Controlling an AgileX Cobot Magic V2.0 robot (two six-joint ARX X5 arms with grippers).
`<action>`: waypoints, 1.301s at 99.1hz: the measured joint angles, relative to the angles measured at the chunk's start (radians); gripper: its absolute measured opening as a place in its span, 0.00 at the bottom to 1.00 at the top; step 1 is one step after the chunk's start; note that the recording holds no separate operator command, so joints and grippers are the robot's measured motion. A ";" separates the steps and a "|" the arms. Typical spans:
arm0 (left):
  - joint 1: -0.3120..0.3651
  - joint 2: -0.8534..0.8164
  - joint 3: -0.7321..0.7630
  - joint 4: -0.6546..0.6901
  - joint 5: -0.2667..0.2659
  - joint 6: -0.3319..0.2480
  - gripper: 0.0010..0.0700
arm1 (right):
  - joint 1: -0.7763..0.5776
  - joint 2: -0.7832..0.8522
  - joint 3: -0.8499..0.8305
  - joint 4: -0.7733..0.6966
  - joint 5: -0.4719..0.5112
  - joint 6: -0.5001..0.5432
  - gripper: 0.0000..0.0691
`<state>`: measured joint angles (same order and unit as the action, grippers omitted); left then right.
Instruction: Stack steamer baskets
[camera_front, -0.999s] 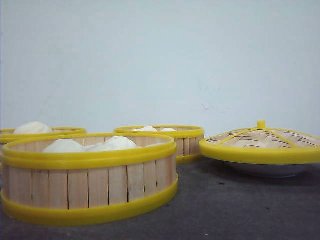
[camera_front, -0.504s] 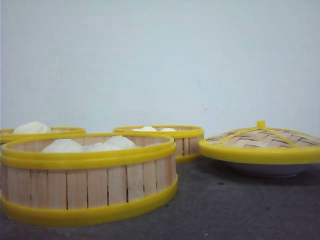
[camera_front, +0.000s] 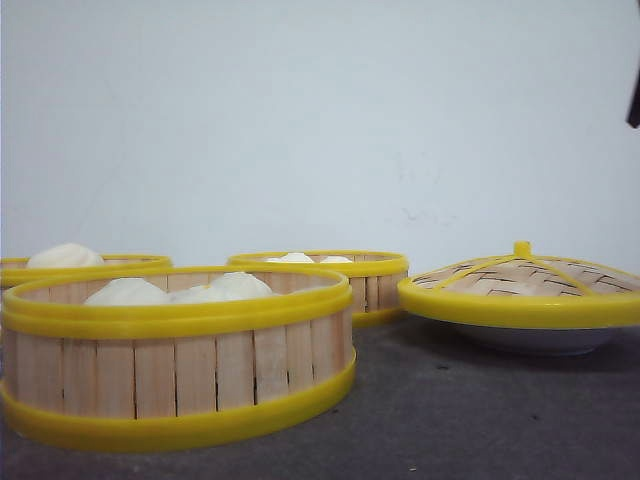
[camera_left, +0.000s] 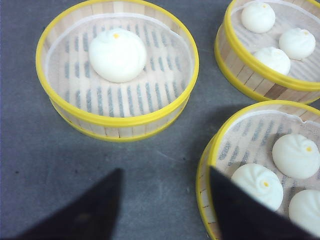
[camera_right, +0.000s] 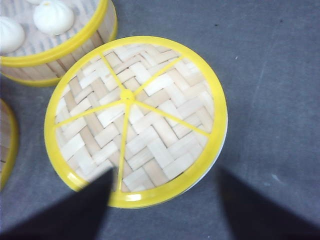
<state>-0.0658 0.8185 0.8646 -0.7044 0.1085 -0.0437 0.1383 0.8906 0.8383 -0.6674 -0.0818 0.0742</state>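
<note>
since the earlier frames a dark sliver (camera_front: 634, 98) has come in at the right edge of the front view, high against the wall; the baskets, lid and plate lie as they did. three steamer baskets stand apart on the grey table (camera_front: 470, 420), none stacked. nearest, at the left, is the near basket (camera_front: 178, 355), holding white buns (camera_front: 180, 290); the left wrist view shows at least three in it. behind it at the far left edge sits the left basket (camera_front: 90, 265) with a single bun (camera_left: 117, 54). further back, nearer the middle, the far basket (camera_front: 340, 275) holds three buns (camera_left: 275, 32). in the left wrist view the near basket's rim lies just beside the far basket, and both stand a little apart from the left basket.

to the right, a little apart from the near basket, the domed woven lid (camera_front: 520, 285) with its yellow rim and knob rests on a white plate (camera_front: 535, 340), covering it.

the left end effector (camera_left: 165, 210) hangs above the table with its fingers spread wide, one over bare table, the other over the near basket's rim, holding nothing. the right end effector (camera_right: 165, 210) hangs over the near edge of the lid, fingers also spread wide and empty.
</note>
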 joint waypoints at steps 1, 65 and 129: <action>0.000 0.000 0.000 0.000 0.000 0.000 0.52 | 0.000 0.000 0.000 0.000 0.004 0.000 0.78; 0.000 0.000 0.000 0.000 0.000 0.000 0.66 | 0.058 0.321 0.110 0.211 -0.128 0.040 0.90; 0.000 0.000 0.000 -0.004 0.000 0.000 0.66 | 0.169 1.130 0.862 0.150 -0.098 0.042 0.90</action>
<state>-0.0658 0.8185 0.8646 -0.7086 0.1085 -0.0437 0.3077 2.0209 1.7004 -0.5171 -0.1795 0.1158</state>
